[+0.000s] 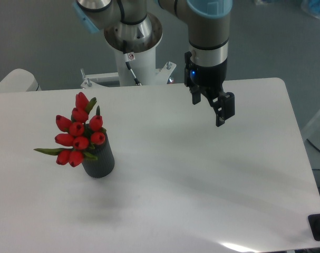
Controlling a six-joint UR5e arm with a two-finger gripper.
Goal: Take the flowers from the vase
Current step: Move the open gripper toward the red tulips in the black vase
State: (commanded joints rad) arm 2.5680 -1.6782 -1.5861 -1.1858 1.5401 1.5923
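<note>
Red flowers [77,130] stand in the dark grey vase [99,158] on the left of the white table [202,184] (leaning slightly left). Well apart to the right, the gripper [219,116] hangs above the tabletop, holding nothing; its jaws are fully open.

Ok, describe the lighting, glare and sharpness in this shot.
Fixed camera view: even, soft light on the table; faint shadows beside the vase; a bright glare patch at the bottom edge; flowers and gripper fairly sharp, slightly grainy.
</note>
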